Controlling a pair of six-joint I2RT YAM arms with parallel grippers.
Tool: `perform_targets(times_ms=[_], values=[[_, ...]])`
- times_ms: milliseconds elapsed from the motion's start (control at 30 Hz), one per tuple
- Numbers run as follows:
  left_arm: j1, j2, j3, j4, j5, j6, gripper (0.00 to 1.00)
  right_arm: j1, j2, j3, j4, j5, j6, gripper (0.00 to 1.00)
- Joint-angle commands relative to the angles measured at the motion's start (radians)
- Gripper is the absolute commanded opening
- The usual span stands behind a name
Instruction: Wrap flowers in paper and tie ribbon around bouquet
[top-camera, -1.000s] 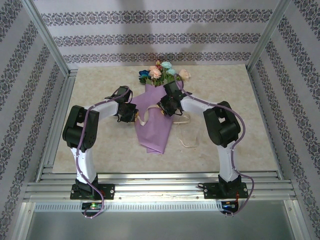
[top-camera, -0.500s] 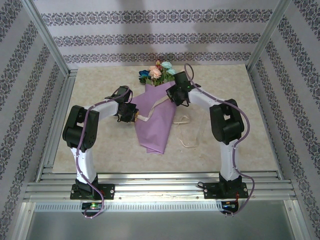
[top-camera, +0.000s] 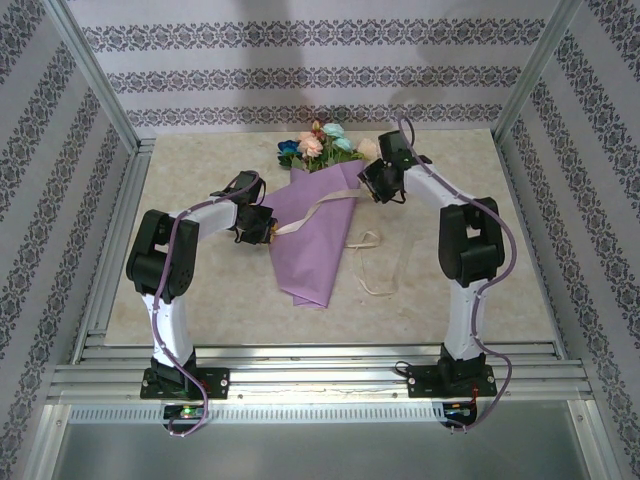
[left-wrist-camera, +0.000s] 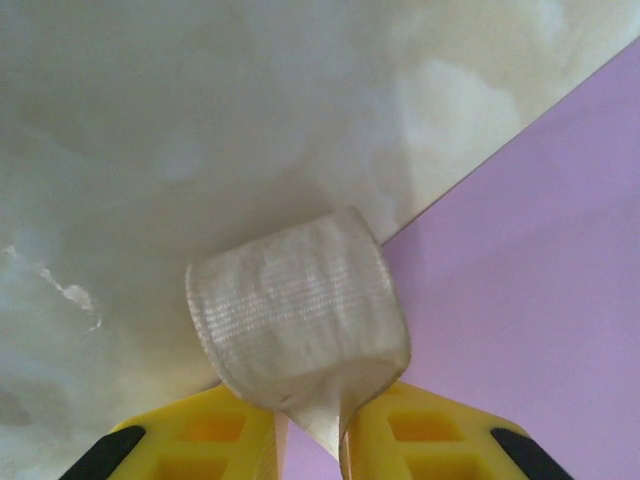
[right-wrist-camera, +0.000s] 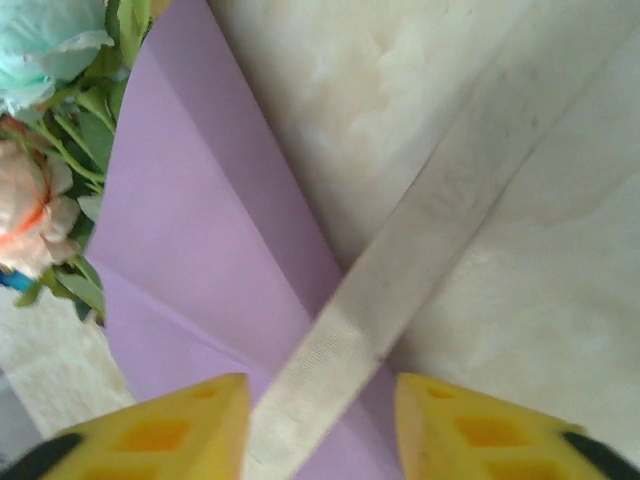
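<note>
Left end effector (left-wrist-camera: 312, 432) pinches ribbon (left-wrist-camera: 296, 312); right end effector (right-wrist-camera: 321, 405) spread astride it

Lilac bouquet (top-camera: 310, 250) lying flat, cream ribbon (top-camera: 320, 207) — slack — across it

Woven matt ribbon (left-wrist-camera: 300, 310), smooth matt paper (left-wrist-camera: 540, 300)

One bouquet (top-camera: 310, 245) is lying on one desk (top-camera: 200, 290). At least four blooms (top-camera: 312, 145) are showing at the bouquet's wide end. One ribbon (left-wrist-camera: 300, 310) is crossing the bouquet. Two claws are sitting beside the bouquet: the left claw (left-wrist-camera: 312, 435) on its left, the right claw (right-wrist-camera: 320, 420) on its right.
</note>
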Motion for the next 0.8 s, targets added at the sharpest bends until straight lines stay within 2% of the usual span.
perform_targets(times_ms=[0,67,167,233,333,433,667,700,767], values=[[0.008,0.037,0.001,-0.079,-0.009,0.016,0.22,-0.053,-0.182,-0.103,-0.109,0.029,-0.101,0.49],[0.008,0.033,0.0,-0.077,-0.006,0.015,0.22,-0.083,-0.289,-0.226,-0.139,0.046,-0.127,0.5],[0.008,0.031,-0.003,-0.076,0.003,0.015,0.22,-0.092,-0.421,-0.416,-0.188,0.051,-0.15,0.46],[0.008,0.03,-0.003,-0.076,0.002,0.016,0.22,-0.084,-0.491,-0.539,-0.19,0.048,-0.154,0.43],[0.008,0.03,-0.009,-0.068,0.008,0.013,0.21,-0.043,-0.559,-0.682,-0.186,0.078,-0.143,0.45],[0.01,0.029,-0.006,-0.069,0.006,0.012,0.2,-0.012,-0.542,-0.739,-0.161,0.06,-0.143,0.45],[0.009,0.037,0.02,-0.073,0.007,0.01,0.19,0.047,-0.39,-0.696,-0.185,0.108,-0.177,0.43],[0.01,0.038,0.023,-0.073,0.006,0.009,0.19,0.047,-0.378,-0.697,-0.178,0.109,-0.18,0.42],[0.012,0.035,0.031,-0.073,0.008,0.005,0.17,0.046,-0.355,-0.694,-0.182,0.115,-0.18,0.31]])
